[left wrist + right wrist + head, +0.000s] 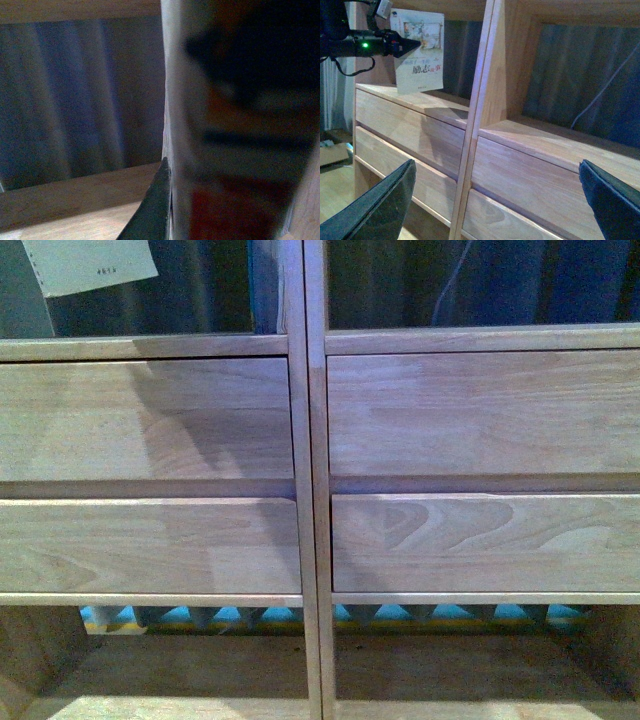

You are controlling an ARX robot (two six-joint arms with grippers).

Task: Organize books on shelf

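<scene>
Left jaws: clamped on the book (418, 52) at one side edge, holding it upright.
Right jaws: spread wide and empty, facing the shelf (530, 170).
Book's place: the left bay's open compartment, above the drawers (150, 420).
Handling: probably light, thin and floppy, so likely to sag or slip.
Grip: best near the spine, where it is likely stiffest.
</scene>
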